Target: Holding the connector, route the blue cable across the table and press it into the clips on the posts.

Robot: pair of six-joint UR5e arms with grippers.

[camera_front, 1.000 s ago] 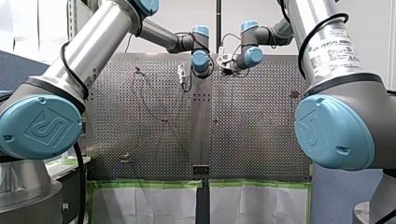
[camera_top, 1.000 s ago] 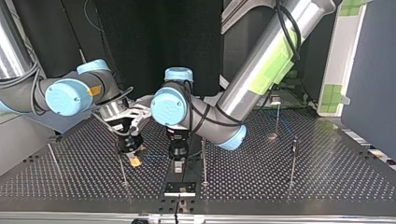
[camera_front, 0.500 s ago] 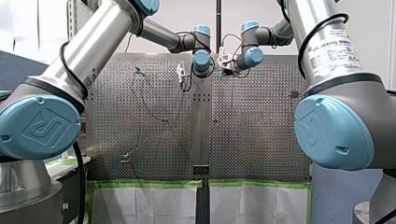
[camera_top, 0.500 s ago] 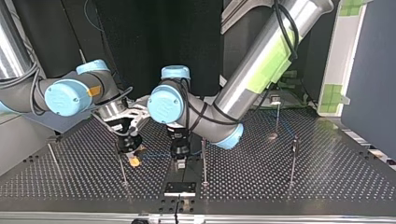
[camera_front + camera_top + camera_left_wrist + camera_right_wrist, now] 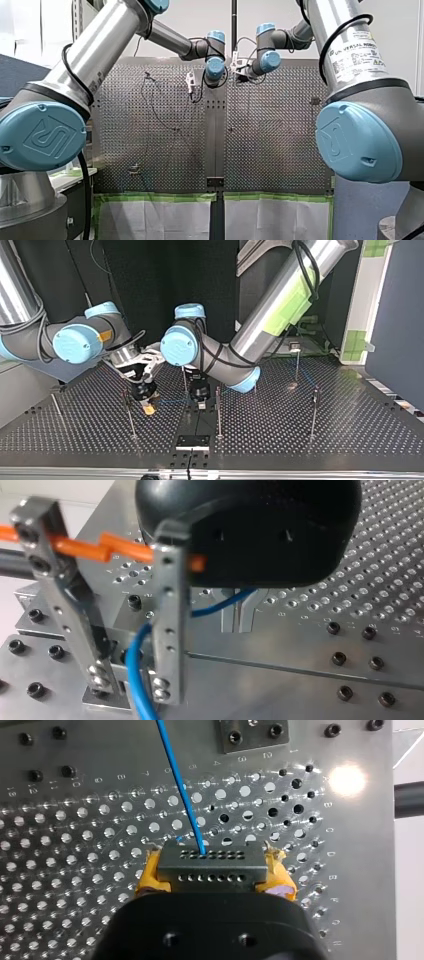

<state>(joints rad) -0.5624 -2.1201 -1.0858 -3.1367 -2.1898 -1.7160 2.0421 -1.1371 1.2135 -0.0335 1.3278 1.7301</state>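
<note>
Silver, blue and yellow at the bench: my right claw [image 5: 212, 870] shows yellow pads [image 5: 149, 876] flanking a dark grey connector [image 5: 211, 862] dotted with two rows of holes, trailing a blue cable [image 5: 182, 795]. My left claw [image 5: 132, 690] has a black body, beside silver posts with orange fittings [image 5: 80, 547]. The silver counter [image 5: 75, 845] is perforated, with green tape [image 5: 155, 196] at six o'clock in the front view.

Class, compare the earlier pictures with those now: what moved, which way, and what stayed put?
In the top view my left gripper drew back from the near edge and slightly rightward, the blue cable running between its nearly shut jaws. My right gripper edged rightward too, still shut on the connector. The posts and table stayed put.
</note>
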